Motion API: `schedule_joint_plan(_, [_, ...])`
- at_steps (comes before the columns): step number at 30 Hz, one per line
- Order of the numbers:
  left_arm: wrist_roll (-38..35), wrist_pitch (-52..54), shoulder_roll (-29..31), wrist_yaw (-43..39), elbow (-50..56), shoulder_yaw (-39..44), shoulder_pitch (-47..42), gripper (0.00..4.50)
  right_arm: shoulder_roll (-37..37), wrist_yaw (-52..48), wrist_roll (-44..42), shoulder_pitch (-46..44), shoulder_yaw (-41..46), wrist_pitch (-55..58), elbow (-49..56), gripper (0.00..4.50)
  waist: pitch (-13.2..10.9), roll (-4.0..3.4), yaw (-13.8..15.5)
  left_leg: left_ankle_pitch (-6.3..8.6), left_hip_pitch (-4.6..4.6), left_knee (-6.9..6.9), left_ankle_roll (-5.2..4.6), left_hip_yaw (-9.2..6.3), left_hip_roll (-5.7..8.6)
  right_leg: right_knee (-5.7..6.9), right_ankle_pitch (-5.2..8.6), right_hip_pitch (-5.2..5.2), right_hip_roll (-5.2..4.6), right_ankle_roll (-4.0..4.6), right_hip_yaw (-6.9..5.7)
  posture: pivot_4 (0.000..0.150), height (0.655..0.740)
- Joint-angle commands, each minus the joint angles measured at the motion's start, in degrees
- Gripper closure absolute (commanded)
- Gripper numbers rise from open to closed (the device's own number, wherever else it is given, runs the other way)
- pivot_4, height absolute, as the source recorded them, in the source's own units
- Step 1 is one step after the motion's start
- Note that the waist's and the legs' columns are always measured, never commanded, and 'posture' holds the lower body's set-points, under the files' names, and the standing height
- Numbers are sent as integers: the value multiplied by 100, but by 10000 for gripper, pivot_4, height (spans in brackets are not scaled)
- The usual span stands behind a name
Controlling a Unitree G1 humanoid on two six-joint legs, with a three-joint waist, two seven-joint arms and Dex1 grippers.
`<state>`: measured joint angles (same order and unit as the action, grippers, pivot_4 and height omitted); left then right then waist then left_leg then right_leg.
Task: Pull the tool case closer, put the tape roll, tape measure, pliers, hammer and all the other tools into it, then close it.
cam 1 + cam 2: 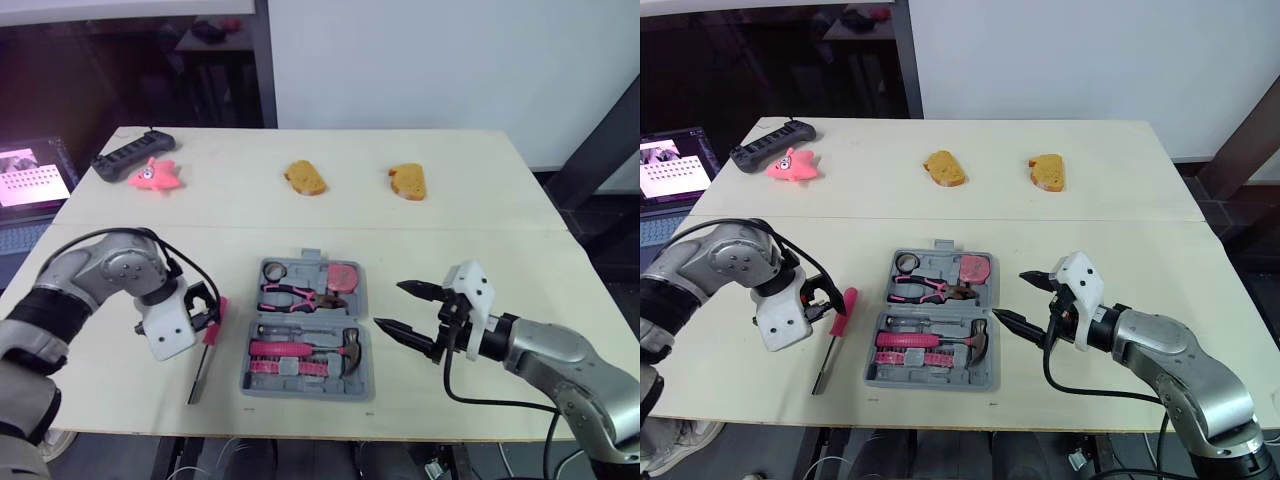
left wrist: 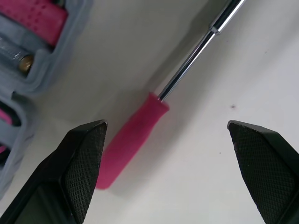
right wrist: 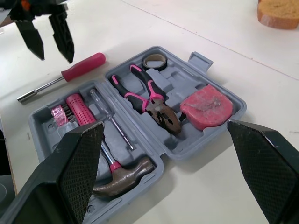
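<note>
The grey tool case (image 1: 258, 375) lies open in the middle of the table. In it are a tape roll (image 1: 276, 270), a pink tape measure (image 1: 342, 276), pliers (image 1: 300, 297) and a hammer (image 1: 335, 350). A screwdriver (image 1: 205, 355) with a pink handle (image 2: 135, 137) lies on the table just left of the case. My left gripper (image 1: 200, 303) hangs open right over that handle, fingers on either side and nothing held. To the right of the case my right gripper (image 1: 408, 310) is open and empty, pointing at it.
Two bread slices (image 1: 306, 178) (image 1: 408, 182), a pink toy (image 1: 153, 176) and a black power strip (image 1: 128, 155) lie at the far side of the table. A lit screen (image 1: 30, 175) stands off the left edge. The table's seam runs just behind the case.
</note>
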<state>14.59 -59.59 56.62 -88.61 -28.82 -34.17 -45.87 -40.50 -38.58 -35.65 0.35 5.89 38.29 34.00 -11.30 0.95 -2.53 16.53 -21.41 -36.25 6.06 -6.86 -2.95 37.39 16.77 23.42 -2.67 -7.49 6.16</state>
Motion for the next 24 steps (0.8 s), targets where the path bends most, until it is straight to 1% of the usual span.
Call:
schedule_joint_plan(1, [204, -376, -77, 179, -61, -78, -150, 1603, 41, 38, -63, 17, 148, -82, 233, 0, 0, 0, 1, 0, 1, 0, 0, 0, 0, 0, 0, -1, 0, 0, 0, 1500, 7400])
schedule_joint_plan(6, [467, -667, -271, 436, -455, -254, -210, 1603, 55, 83, -95, -16, 137, -42, 241, 0, 0, 0, 0, 0, 2, -5, 0, -1, 0, 7, -1, -3, 0, -2, 0, 1500, 7400])
schedule_joint_plan(15, [1446, -1062, -668, 1293, -1176, -454, -368, 1603, 111, 204, -145, -12, 128, 16, 302, 0, 1, 1, 1, 0, 3, -6, 0, -1, 0, 9, -2, -3, 1, -3, 0, 1500, 7400])
schedule_joint_plan(17, [1578, -1093, -705, 1406, -1261, -514, -379, 6929, 108, 225, -163, 17, 147, 18, 326, 0, 4, -6, 2, 0, 5, -6, 0, -2, 0, 10, -2, -4, 1, -3, 0, 1500, 7400])
schedule_joint_plan(19, [1681, -1127, -716, 1509, -1320, -567, -407, 14842, 105, 243, -178, 37, 160, 22, 349, 0, 9, -14, 5, -1, 11, -5, 0, -1, 1, 12, -2, -8, 1, -3, 0, 1500, 7400])
schedule_joint_plan(23, [1819, -1182, -744, 1656, -1407, -627, -467, 36703, 92, 275, -227, 98, 226, 47, 419, 0, 15, -24, 42, -1, 14, -10, -1, -2, 1, 15, -2, -16, 0, -3, 0, 1500, 7400])
schedule_joint_plan(24, [1807, -1184, -754, 1664, -1411, -639, -483, 41278, 89, 281, -238, 119, 242, 52, 438, 0, 16, -26, 48, -1, 14, -12, -1, -2, 1, 15, -2, -19, 0, -3, 0, 1500, 7400])
